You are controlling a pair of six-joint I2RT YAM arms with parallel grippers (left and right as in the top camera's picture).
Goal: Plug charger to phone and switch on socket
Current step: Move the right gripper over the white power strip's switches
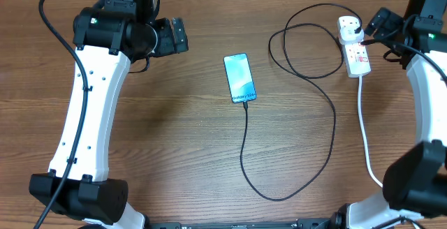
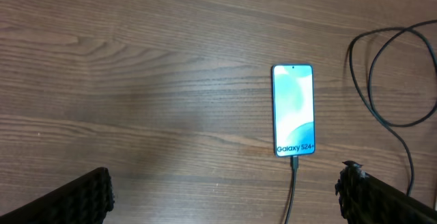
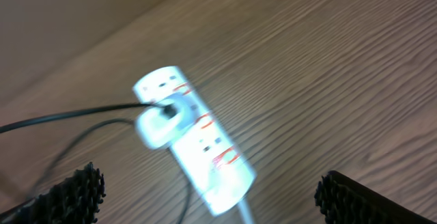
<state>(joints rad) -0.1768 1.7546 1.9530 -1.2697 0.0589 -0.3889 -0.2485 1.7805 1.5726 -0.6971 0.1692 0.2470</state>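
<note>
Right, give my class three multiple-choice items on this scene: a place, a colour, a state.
1. The power strip lies nearest: A the left arm; B the right arm; C dead centre.
2. The phone has a screen that is: A red; B light blue; C black.
3. The charger cable has its tip: A in the phone's bottom edge; B lying apart from it; C held in a hand.
Key: 1 B, it lies beside that arm; 2 B, the lit screen shows it; 3 A, cable and phone join in the left wrist view.
</note>
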